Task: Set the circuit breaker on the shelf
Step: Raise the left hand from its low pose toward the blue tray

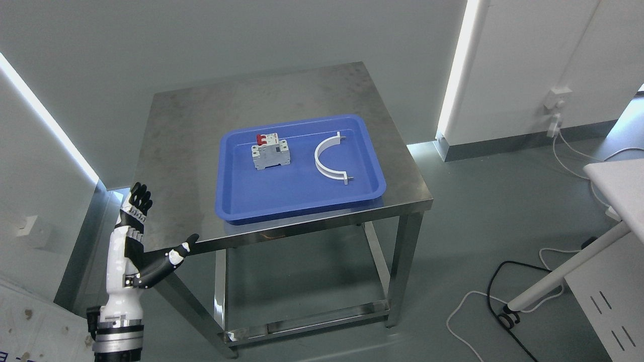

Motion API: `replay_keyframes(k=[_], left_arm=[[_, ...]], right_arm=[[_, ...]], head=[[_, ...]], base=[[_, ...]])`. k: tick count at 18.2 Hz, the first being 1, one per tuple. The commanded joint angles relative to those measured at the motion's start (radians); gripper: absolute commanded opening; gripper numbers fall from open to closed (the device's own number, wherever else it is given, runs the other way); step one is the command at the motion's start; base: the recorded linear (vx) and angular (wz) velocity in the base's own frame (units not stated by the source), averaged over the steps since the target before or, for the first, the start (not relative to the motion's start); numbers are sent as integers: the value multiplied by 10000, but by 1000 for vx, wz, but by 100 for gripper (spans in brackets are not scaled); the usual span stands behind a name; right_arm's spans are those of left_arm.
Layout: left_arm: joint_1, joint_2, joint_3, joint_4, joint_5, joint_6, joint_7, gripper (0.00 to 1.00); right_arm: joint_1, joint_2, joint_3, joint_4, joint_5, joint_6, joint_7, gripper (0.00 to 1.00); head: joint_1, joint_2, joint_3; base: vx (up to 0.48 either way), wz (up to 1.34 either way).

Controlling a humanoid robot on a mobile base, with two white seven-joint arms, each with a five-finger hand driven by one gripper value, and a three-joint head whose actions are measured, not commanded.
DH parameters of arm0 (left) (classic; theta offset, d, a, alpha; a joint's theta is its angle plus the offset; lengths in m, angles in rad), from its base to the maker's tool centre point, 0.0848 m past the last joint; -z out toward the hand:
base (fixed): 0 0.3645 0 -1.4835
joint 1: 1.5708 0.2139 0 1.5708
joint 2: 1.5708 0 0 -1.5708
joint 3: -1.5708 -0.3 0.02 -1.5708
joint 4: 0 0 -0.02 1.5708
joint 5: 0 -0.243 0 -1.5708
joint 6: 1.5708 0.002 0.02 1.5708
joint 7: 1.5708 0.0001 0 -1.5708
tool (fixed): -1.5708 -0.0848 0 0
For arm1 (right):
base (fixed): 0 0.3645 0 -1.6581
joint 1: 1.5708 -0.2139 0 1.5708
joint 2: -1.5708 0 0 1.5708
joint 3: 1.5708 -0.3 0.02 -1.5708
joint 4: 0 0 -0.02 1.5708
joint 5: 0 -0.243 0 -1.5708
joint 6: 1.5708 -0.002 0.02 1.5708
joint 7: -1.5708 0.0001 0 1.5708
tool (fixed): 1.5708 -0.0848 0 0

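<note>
A grey circuit breaker (270, 152) with red switches stands in the left part of a blue tray (261, 201) on a steel table (191, 125). A white curved bracket (329, 158) lies in the tray to its right. My left hand (151, 226) is raised at the lower left, by the table's front left corner, fingers spread and thumb stretched toward the table edge, holding nothing. It is well short of the tray. My right hand does not show.
The table has a low frame under it (302, 317). White furniture (614, 176) stands at the right, with cables (503, 301) on the floor beneath. Walls close in behind and to the left.
</note>
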Motion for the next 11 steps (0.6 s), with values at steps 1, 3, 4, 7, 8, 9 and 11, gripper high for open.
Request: replay_keyframes(k=[1, 3, 4, 7, 8, 9, 11], left_arm=[[-2884, 214, -920, 392, -1147, 1263, -1183, 100], [-4768, 412, -1931, 1537, -2478, 1955, -1919, 99], [-5599, 581, -2529, 2379, -3215, 2019, -2273, 99], [-7213, 751, -3714, 4712, -4783, 2218, -2675, 98], [-7795, 751, -3823, 5449, -5289, 2264, -2675, 98], [-8256, 736, -3900, 6170, -5840, 2280, -2675, 95], [-8491, 721, -4191, 6621, -6975, 2859, -2782, 93]], right_arm=[[154, -175, 0, 0, 4, -800, 35, 100], [154, -175, 0, 0, 4, -800, 35, 100], [154, -175, 0, 0, -11, -800, 35, 100], [154, -175, 0, 0, -11, -800, 35, 100], [154, -175, 0, 0, -11, -800, 35, 100], [154, -175, 0, 0, -11, -800, 35, 100], [154, -175, 0, 0, -11, -800, 35, 100]], head=[[0, 0, 0], [0, 0, 0], [0, -1, 0], [0, -1, 0], [0, -1, 0], [0, -1, 0], [0, -1, 0]], base=[[24, 21], [14, -6], [23, -3], [0, 0], [0, 0], [0, 0], [0, 0]])
